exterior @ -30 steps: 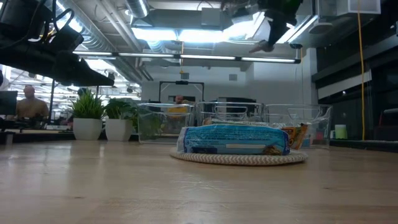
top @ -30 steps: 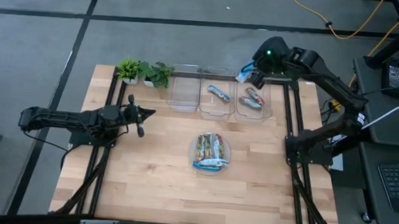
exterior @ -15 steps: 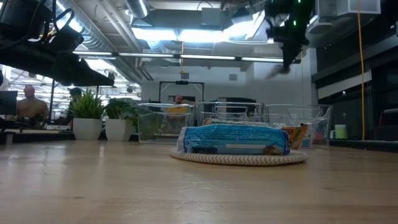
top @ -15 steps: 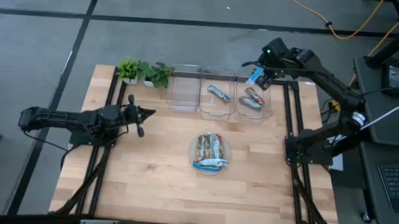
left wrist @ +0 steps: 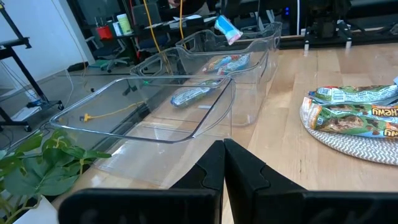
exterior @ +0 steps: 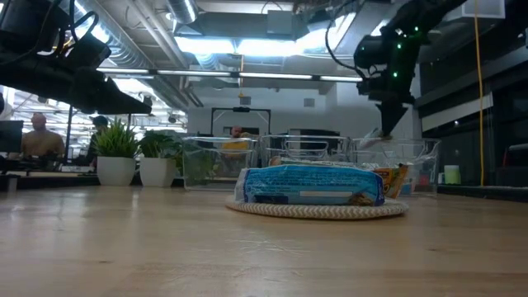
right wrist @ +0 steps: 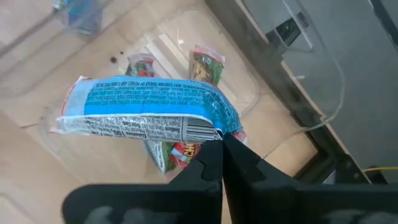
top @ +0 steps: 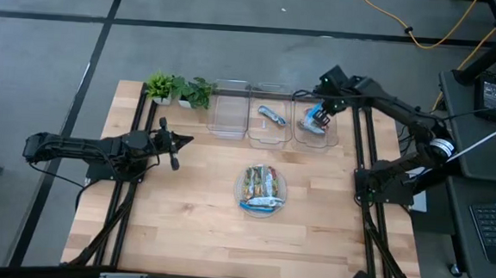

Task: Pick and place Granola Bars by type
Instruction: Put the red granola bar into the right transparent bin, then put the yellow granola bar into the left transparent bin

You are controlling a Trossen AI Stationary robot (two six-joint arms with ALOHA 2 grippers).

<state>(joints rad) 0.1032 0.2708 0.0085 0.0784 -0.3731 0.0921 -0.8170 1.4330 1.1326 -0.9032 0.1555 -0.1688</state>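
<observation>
So my right gripper point(right wrist: 221, 144) is pinched shut on one end of a blue-and-white granola bar point(right wrist: 146, 112), hanging it just over the rightmost clear bin point(top: 337, 131) at the far side of the table point(top: 182, 221). That bin already has a few bars lying in it, green and red wrappers point(right wrist: 207, 67) showing right under the one I'm holding. The middle bin point(top: 270, 127) has a single bar point(left wrist: 190, 95), and the left bin point(top: 227, 120) looks bare from what I can see.

The rest of the granola bars point(top: 261, 188) sit piled on the round plate point(exterior: 318, 209) mid-table, well apart from the bins, nearer than them. Two small potted plants point(top: 178, 90) stand just left of the bins at the far edge.

My left gripper point(left wrist: 224, 163) is parked low over the left side of the table, fingers pressed together with nothing between them, pointing toward the bins. A person point(exterior: 38, 136) is visible way off in the room behind.
</observation>
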